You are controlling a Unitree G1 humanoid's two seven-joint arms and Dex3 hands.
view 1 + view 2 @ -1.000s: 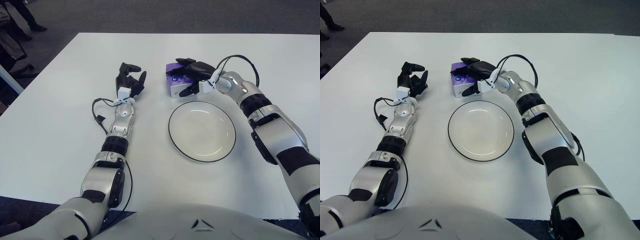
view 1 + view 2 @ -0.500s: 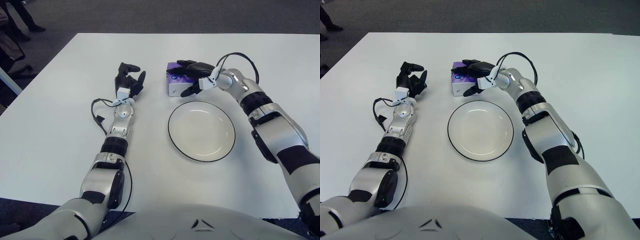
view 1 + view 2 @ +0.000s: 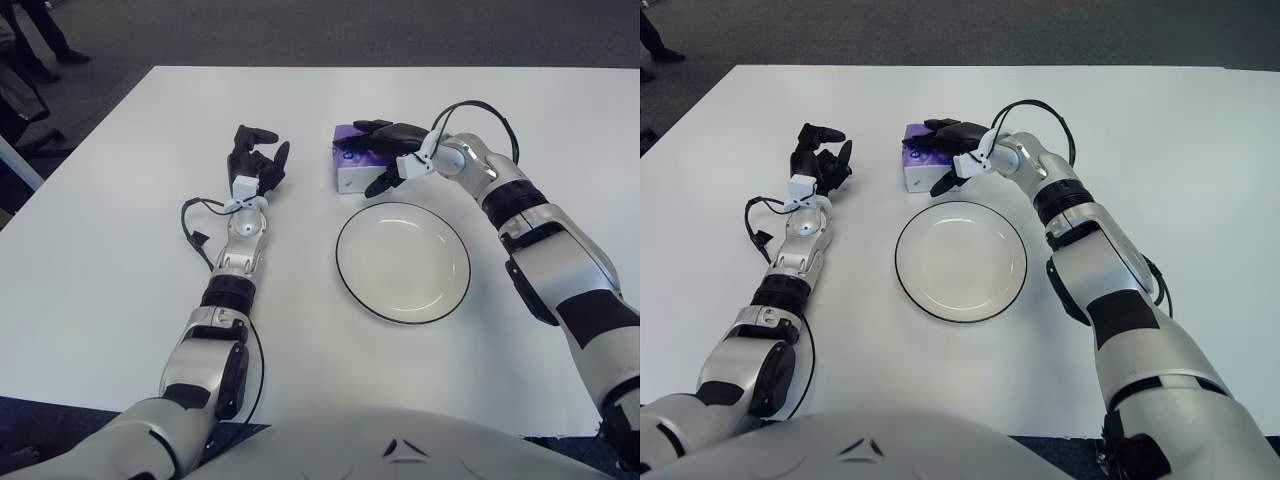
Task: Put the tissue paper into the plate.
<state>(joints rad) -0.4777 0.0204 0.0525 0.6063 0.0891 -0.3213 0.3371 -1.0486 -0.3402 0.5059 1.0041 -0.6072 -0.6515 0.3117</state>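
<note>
Tissue pack [image 3: 350,166] sits on the white bench [image 3: 110,250] just beyond the plate [image 3: 403,262] rim, right robot hand [image 3: 385,157] open over it. Left robot hand [image 3: 256,163] rests apart, fingers loosely spread, wide bare bench around.

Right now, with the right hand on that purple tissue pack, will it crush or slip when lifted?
The tissue pack looks like a soft wrapped packet, so it probably dents under the right hand. It is likely light. Its glossy wrap may slide. The plate sits just beside it.
</note>
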